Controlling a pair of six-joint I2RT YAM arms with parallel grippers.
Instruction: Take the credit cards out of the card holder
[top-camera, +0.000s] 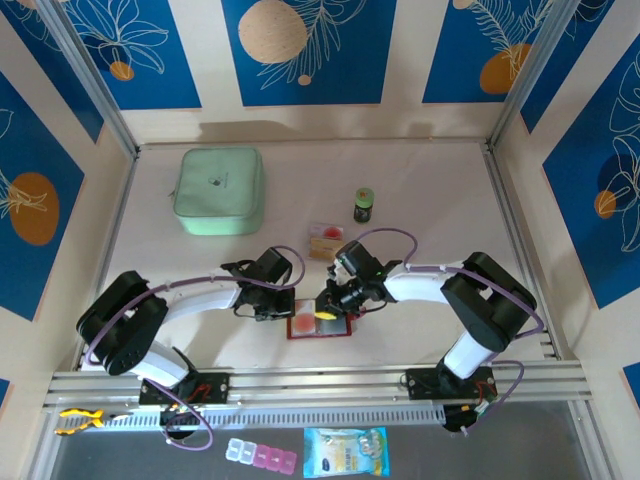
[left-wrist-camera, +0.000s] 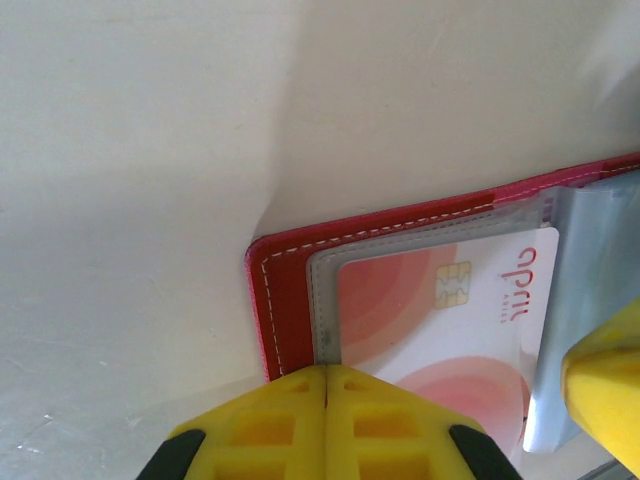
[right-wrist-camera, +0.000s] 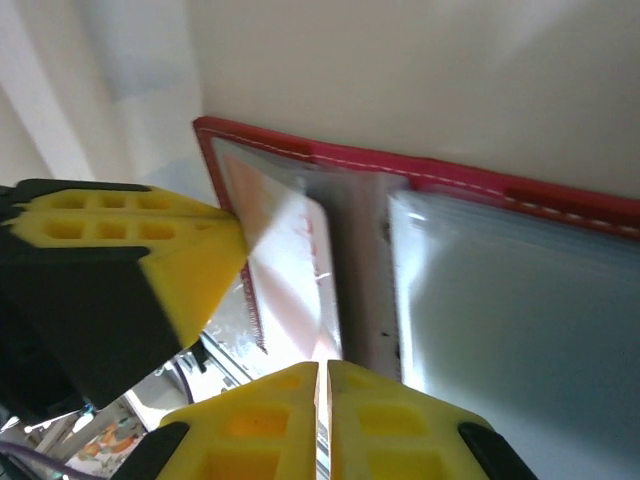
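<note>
Noted left gripper shut, pressing holder; right gripper slightly open at sleeve. Recommend drawing card out flat, rightward.

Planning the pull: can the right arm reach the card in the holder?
Likely yes: right tool sits at the exposed edge of the credit card; left tool, shut, rests on the card holder at the far edge.

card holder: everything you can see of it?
The card holder is dark red with white stitching, lying open and flat on the table, clear sleeves up. One sleeve holds a pink chip card. The shut left gripper rests on one edge; the slightly open right gripper sits at the middle sleeves.
</note>
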